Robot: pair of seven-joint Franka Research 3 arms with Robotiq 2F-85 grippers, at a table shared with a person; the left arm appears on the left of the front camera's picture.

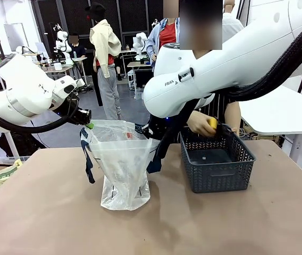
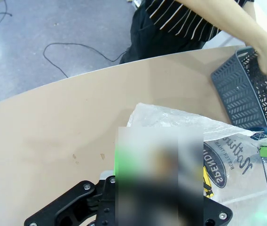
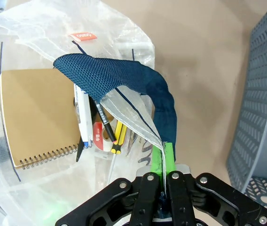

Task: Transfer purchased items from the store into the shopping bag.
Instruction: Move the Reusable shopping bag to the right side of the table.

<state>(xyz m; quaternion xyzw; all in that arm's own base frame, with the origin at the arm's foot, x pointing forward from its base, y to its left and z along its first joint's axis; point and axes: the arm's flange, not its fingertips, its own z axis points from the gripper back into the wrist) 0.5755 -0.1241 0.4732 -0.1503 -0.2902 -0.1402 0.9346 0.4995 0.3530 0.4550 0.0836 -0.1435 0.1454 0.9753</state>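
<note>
The shopping bag [image 1: 122, 164] stands open mid-table, navy handles hanging. My left gripper [image 1: 88, 124] pinches its left rim. My right gripper [image 3: 164, 162] is shut on the right rim just under a navy handle [image 3: 124, 77]. Inside the bag lie a tan spiral notebook [image 3: 35, 113], pens, a red-and-white item [image 3: 97, 134] and a yellow-and-dark tool [image 3: 118, 136]. The dark grey basket [image 1: 215, 172] sits right of the bag, its floor showing bare. The person's hand [image 1: 200, 125] holds a yellow item [image 1: 212, 122] over the basket's far rim.
My right arm's thick white link [image 1: 220, 69] spans above the basket. A green-and-cream packet [image 1: 2, 175] lies off the table's left edge. The person stands close behind the basket. Bare tabletop [image 1: 60, 223] stretches in front of the bag.
</note>
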